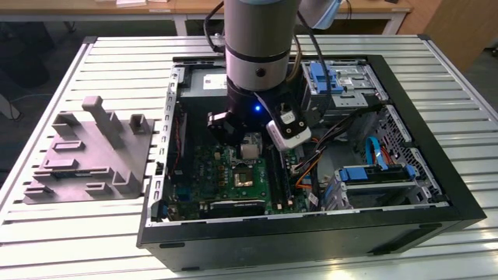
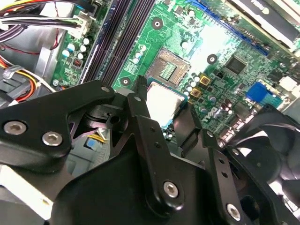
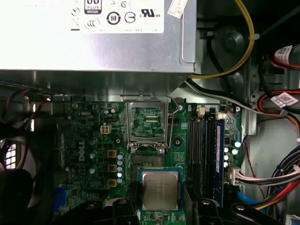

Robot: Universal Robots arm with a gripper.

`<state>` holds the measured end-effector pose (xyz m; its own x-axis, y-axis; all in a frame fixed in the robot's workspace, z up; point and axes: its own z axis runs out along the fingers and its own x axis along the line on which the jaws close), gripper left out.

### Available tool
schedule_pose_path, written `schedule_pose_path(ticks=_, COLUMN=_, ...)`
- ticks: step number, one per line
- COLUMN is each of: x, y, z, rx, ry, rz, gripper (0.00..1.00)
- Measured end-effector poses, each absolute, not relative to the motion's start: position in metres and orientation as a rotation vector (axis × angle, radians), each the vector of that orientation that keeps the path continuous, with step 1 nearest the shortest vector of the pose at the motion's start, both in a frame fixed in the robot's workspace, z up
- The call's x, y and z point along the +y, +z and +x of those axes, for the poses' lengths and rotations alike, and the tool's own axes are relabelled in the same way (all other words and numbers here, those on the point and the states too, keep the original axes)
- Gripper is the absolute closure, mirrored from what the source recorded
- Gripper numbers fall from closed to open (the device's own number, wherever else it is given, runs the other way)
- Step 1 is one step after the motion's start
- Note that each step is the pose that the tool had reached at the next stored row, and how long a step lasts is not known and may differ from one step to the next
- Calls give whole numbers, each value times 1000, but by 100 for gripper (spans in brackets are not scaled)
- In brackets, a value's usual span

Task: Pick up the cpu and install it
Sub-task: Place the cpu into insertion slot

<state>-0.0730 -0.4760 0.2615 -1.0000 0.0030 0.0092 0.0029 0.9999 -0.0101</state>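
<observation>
- At the exterior view's left, a grey plastic fixture [image 1: 86, 154] with upright posts is sitting on the slatted metal table [image 1: 46, 227], well apart from the arm.
- Just to its right, an open black computer case [image 1: 311, 239] is lying on the table, with the green motherboard [image 1: 221, 181] facing up inside it.
- Over the middle of the case, the robot arm [image 1: 260, 46] is reaching straight down into the opening, and a small blue light is glowing near its wrist.
- Below the arm, the gripper [image 2: 163, 104] is clamping the cpu [image 2: 165, 99]: in the second wrist view its black fingers [image 2: 140, 112] are pressing against two opposite edges of the chip, whose silvery top is facing up.
- The cpu is hanging over the motherboard just beside the open socket [image 2: 168, 65], and the socket's contacts are lying bare, so the chip is not yet seated.
- In the first wrist view, the socket's metal frame [image 3: 147, 125] is standing flipped open on the far side of the cpu, with a silver power supply box [image 3: 93, 47] showing beyond it.
- Beside the socket, dark memory slots [image 3: 206, 150] are running along the motherboard.
- Further toward the exterior view's right, orange, blue and black cables [image 1: 330, 140] are trailing across the case.
- At the right of the case, blue drive brackets [image 1: 374, 174] are sitting in their bays.
</observation>
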Motion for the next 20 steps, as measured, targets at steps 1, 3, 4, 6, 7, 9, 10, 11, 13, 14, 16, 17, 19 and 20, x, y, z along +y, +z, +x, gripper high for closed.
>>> schedule_pose_path(ticks=1, x=-476, y=260, z=-73, rx=-3132, ry=16, rz=-5, gripper=53)
schedule_pose_path(ticks=3, x=-476, y=256, z=-73, rx=-3132, ry=16, rz=-5, gripper=53)
schedule_pose_path(ticks=4, x=-476, y=254, z=-73, rx=-3132, ry=16, rz=-5, gripper=53)
schedule_pose_path(ticks=6, x=-476, y=251, z=-73, rx=-3132, ry=16, rz=-5, gripper=53)
schedule_pose_path(ticks=7, x=-476, y=249, z=-73, rx=-3132, ry=15, rz=-5, gripper=53)
schedule_pose_path(ticks=9, x=-477, y=245, z=-73, rx=-3132, ry=16, rz=-5, gripper=53)
schedule_pose_path(ticks=10, x=-479, y=243, z=-73, rx=-3132, ry=16, rz=-5, gripper=53)
schedule_pose_path(ticks=11, x=-480, y=241, z=-73, rx=-3132, ry=16, rz=-5, gripper=53)
schedule_pose_path(ticks=13, x=-483, y=238, z=-74, rx=-3131, ry=16, rz=-5, gripper=53)
schedule_pose_path(ticks=14, x=-483, y=236, z=-74, rx=-3131, ry=15, rz=-5, gripper=53)
schedule_pose_path(ticks=16, x=-484, y=232, z=-75, rx=-3130, ry=16, rz=-5, gripper=53)
schedule_pose_path(ticks=17, x=-484, y=230, z=-76, rx=-3129, ry=16, rz=-5, gripper=53)
schedule_pose_path(ticks=19, x=-484, y=227, z=-76, rx=-3128, ry=16, rz=-5, gripper=53)
schedule_pose_path(ticks=20, x=-484, y=227, z=-76, rx=-3128, ry=16, rz=-5, gripper=53)
